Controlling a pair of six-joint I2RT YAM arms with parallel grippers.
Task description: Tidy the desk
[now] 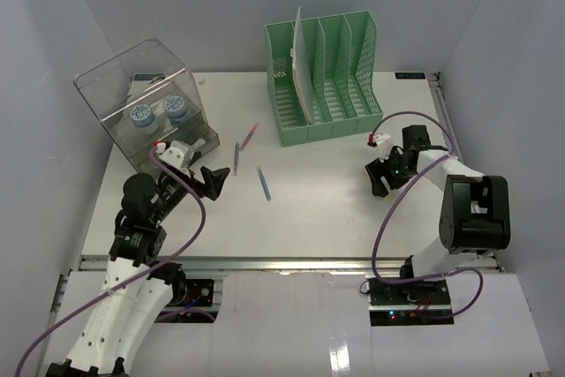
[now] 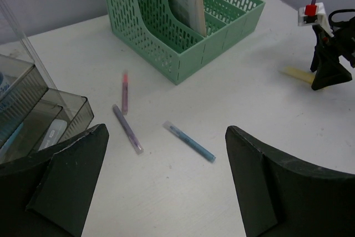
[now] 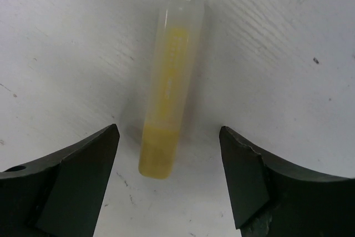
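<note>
Table (image 1: 335, 209): white and flat, green file rack (image 1: 322, 77) at its back.
Yellow pen (image 3: 172, 92): loose on the table, front-right of the rack; likely light, stiff, smooth, prone to roll; pinch mid-barrel.
Right end effector (image 3: 169, 154): fingers apart, straddling the pen, not touching.
Left end effector (image 2: 166, 131): fingers apart, empty, front-left of the rack.

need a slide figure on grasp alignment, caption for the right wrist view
Yellow clear-capped marker lying flat on the white desk, centred between the right arm's open jaws, touching neither.
</note>
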